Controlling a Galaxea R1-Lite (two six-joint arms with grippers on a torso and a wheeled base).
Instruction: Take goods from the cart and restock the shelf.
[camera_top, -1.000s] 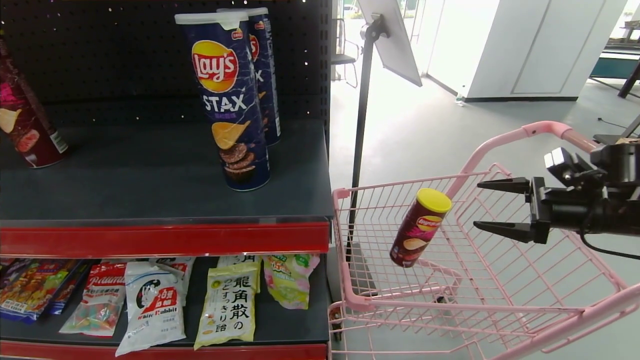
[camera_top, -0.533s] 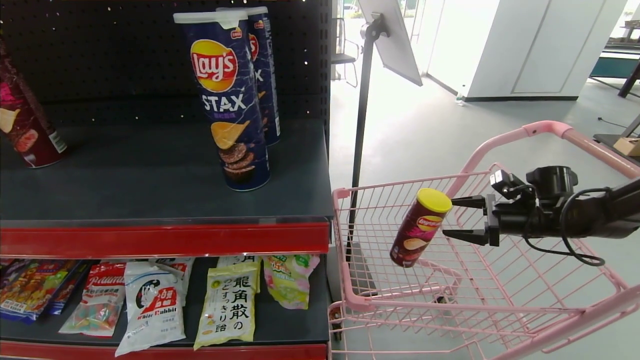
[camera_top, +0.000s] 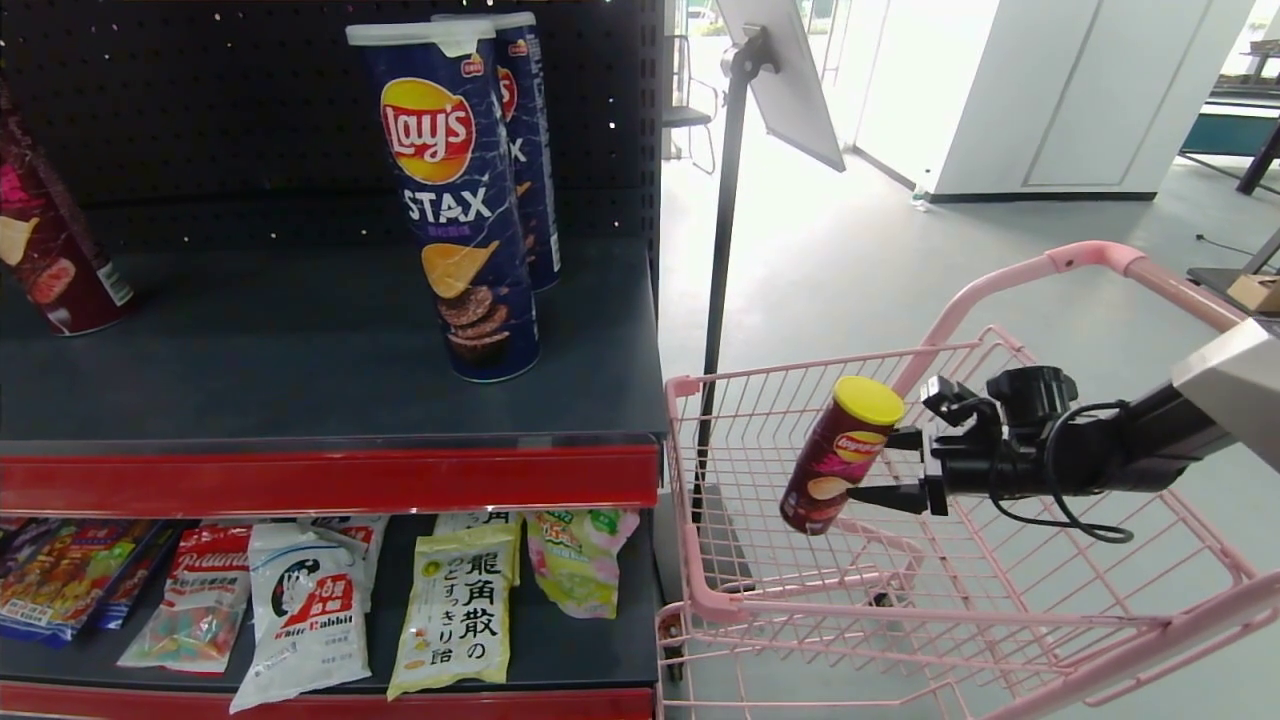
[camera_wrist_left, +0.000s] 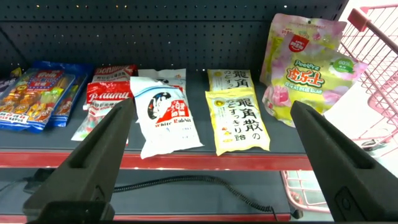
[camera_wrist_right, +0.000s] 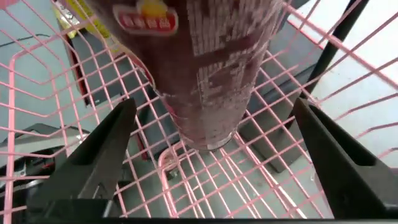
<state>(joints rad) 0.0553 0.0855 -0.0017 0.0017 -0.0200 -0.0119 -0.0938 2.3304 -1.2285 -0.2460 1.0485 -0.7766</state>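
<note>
Chip can tilted in pink cart, centre-right of frame | right gripper spread wide, fingers flanking can's body, not clamped | left gripper open, facing snack bags | likely light, stiff, slick, crushable: pinch mid-body gently

A round red-and-yellow logo above white block letters was printed on the front dark blue canister on the upper shelf, and a smaller round logo was carried by the maroon canister in the cart. On the lower shelf, large black characters were printed down the yellow bag, and red and black lettering was seen on the white bag.
</note>
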